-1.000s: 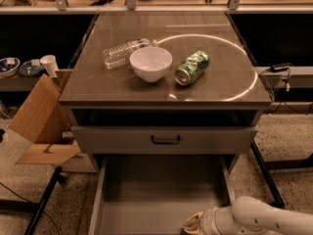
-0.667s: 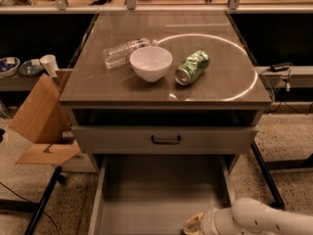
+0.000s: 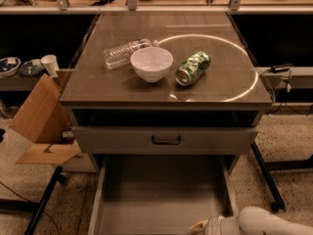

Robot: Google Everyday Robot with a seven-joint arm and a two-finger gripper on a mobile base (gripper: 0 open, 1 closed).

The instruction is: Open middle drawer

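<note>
The middle drawer [image 3: 161, 195] stands pulled far out under the cabinet, showing its plain grey inside. Its front panel is cut off by the bottom edge of the camera view. My gripper [image 3: 199, 227] sits at the very bottom of the view, at the drawer's front right, at the end of my white arm [image 3: 274, 222]. Above, another grey drawer front [image 3: 112, 141] with a small dark handle [image 3: 166, 140] sits slightly out under the tabletop.
On the brown tabletop [image 3: 220, 87] lie a clear plastic bottle [image 3: 122, 54], a white bowl [image 3: 151, 62] and a green can [image 3: 192, 68] on its side. A cardboard box [image 3: 39, 116] leans at the left. A dark table leg [image 3: 266, 175] runs down at the right.
My arm and gripper have sunk slightly toward the bottom edge. The drawers and the things on the tabletop look the same.
</note>
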